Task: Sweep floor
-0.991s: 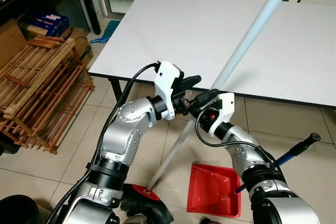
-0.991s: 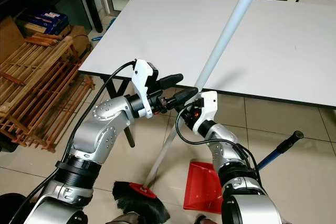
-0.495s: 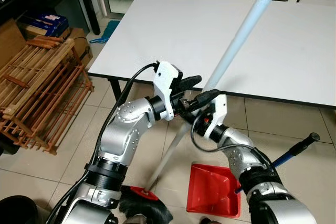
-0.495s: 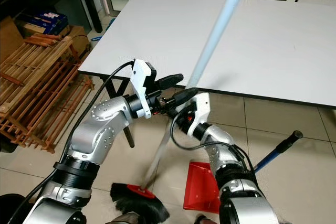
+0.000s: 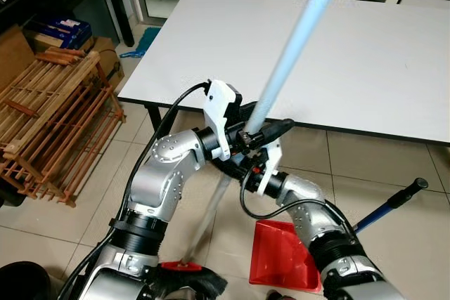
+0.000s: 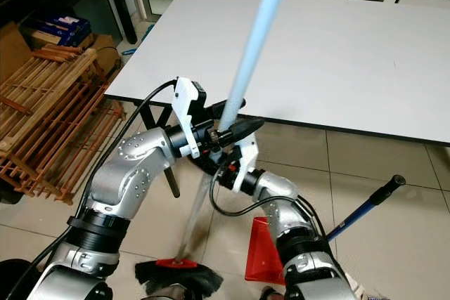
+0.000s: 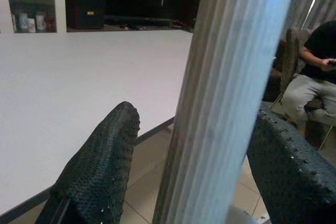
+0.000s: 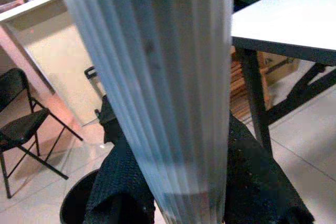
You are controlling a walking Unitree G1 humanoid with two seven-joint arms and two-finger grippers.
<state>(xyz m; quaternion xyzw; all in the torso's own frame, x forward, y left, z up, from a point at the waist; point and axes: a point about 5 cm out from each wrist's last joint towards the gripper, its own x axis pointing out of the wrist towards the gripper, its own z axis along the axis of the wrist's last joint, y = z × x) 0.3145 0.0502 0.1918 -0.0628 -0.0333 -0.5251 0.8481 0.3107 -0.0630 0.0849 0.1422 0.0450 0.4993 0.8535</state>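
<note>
A broom with a pale blue pole point(image 5: 295, 33) and a red head with black bristles point(image 5: 184, 272) stands slanted on the tiled floor before me. My left gripper point(image 5: 261, 121) is open round the pole at table-edge height; in the left wrist view the pole point(image 7: 226, 103) sits between its two black fingers point(image 7: 100, 166). Just below it, my right gripper point(image 5: 235, 165) is shut on the same pole point(image 8: 163, 93). A red dustpan point(image 5: 281, 254) with a blue and black handle point(image 5: 394, 198) lies on the floor to the right of the broom head.
A large white table point(image 5: 337, 47) stands straight ahead, its near edge behind the grippers. A wooden slatted rack point(image 5: 49, 117) is on the left, and a black bin point(image 5: 21, 282) sits at the lower left. A person point(image 7: 315, 72) sits beyond the table.
The pole's top has swung left and the broom head has slid left across the tiles. My right gripper has moved left, in under the left gripper. Only my right gripper keeps hold of the pole.
</note>
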